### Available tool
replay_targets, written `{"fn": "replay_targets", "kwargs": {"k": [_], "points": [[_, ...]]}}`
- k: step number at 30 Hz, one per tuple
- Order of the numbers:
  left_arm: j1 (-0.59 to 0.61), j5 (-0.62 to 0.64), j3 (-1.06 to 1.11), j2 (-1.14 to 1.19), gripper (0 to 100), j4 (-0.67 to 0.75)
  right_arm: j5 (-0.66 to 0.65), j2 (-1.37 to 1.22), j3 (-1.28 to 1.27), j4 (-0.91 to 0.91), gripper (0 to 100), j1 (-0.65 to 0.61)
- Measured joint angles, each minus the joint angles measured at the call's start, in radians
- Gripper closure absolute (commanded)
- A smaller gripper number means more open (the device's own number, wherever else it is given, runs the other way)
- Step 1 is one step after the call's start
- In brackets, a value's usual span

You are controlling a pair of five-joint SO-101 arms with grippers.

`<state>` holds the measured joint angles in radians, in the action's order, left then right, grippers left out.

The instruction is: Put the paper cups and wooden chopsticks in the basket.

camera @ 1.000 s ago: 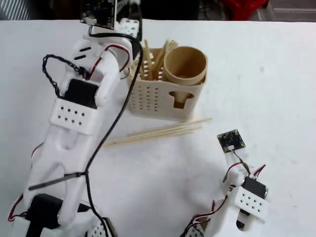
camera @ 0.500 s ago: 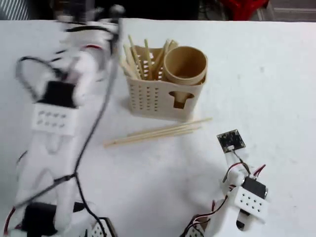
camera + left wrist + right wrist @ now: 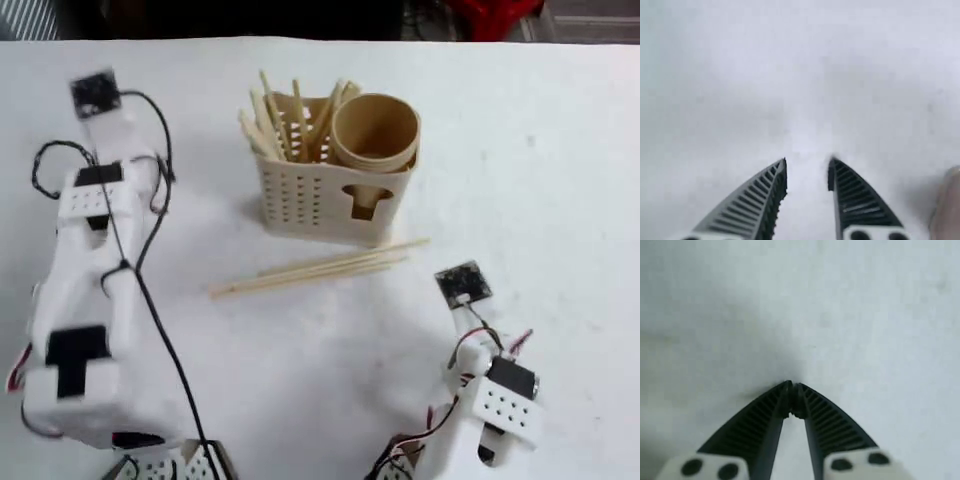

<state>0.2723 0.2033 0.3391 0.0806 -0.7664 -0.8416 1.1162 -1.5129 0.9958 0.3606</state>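
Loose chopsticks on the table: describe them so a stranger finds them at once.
Start at the perforated cream basket on the white table. Just below it in the high view lies a bundle of wooden chopsticks. Unlike the chopsticks standing in the basket, these lie flat outside it.

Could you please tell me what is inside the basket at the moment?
The basket holds a cup and several leaning chopsticks beside it. Its walls hide their lower ends and the floor, so whether more cups are nested inside cannot be told.
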Motion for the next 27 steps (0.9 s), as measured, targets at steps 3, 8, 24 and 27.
{"fn": "replay_targets", "kwargs": {"k": [3,8,24,27], "points": [[0.009,-0.043,-0.049,0.118,70,0.000,-0.011,-0.005,0.084,0.060,98.1,-0.110],[0.061,-0.055,-0.176,0.267,72,0.000,0.158,-0.006,0.393,0.258,98.0,-0.310],[0.107,-0.055,-0.307,0.397,72,0.000,0.044,-0.704,0.793,0.107,86.9,-0.967],[0.110,-0.055,-0.307,0.397,72,0.000,-0.104,-0.824,0.793,0.002,86.9,-0.964]]}}
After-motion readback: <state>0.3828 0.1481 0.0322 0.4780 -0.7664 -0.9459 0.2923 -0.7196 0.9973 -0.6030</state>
